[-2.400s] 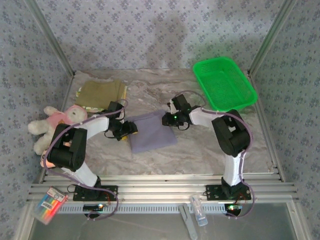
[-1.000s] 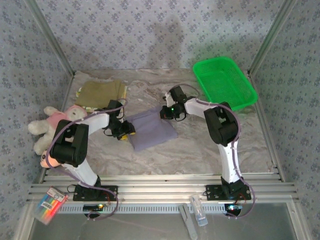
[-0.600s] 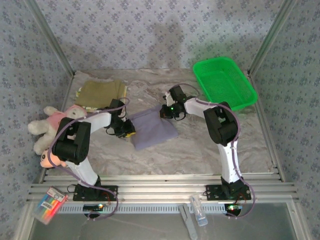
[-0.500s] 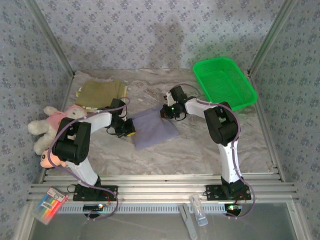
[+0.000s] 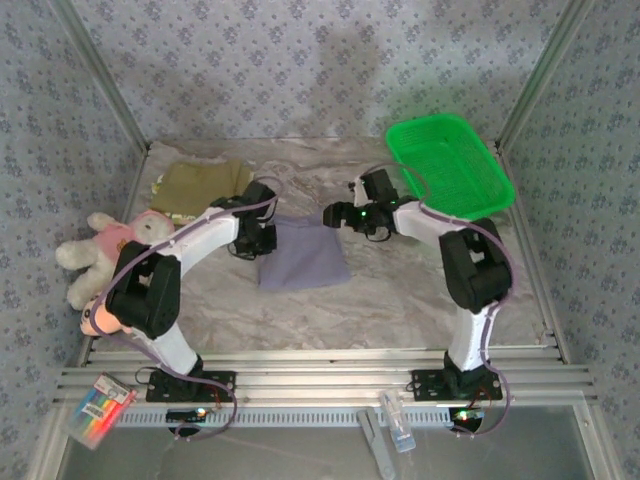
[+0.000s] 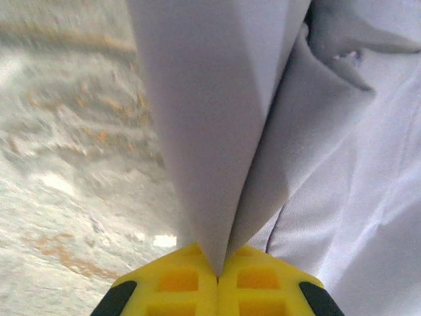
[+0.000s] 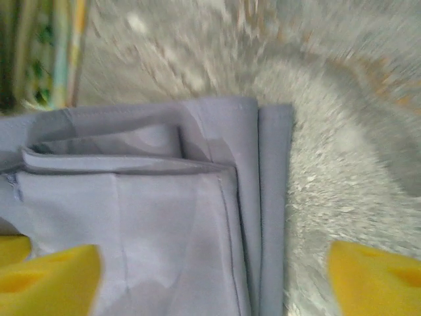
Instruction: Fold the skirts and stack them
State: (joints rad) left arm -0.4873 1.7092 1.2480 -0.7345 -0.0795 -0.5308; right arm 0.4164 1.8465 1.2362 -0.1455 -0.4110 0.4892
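The folded lavender skirt (image 5: 303,257) lies on the crinkled table covering (image 5: 400,290), and everything else is placed from it. The left gripper (image 5: 262,240) is at the skirt's far left corner. In the top view its fingertips are hidden under the arm's own wrist. The left wrist camera settles it: the yellow pads (image 6: 177,283) are pressed together with a ridge of the lavender skirt (image 6: 210,118) pinched between them, rising in a taut peak. The rest of the cloth runs out of that view to the right.

The right gripper (image 5: 335,215) is just beyond the skirt's far right corner. In its wrist view the jaws are spread wide, one yellow finger (image 7: 46,276) over the layered cloth (image 7: 151,217) and the other over bare covering. Both fingers are cut off at the bottom edge, and whether either touches the skirt cannot be told.

Beyond the skirt to the left lies the olive skirt (image 5: 200,185). A patterned cloth with green marks shows beneath its left, near and right edges. A pink plush toy (image 5: 105,245) lies farther left and a green basket (image 5: 497,170) is well off to the far right.
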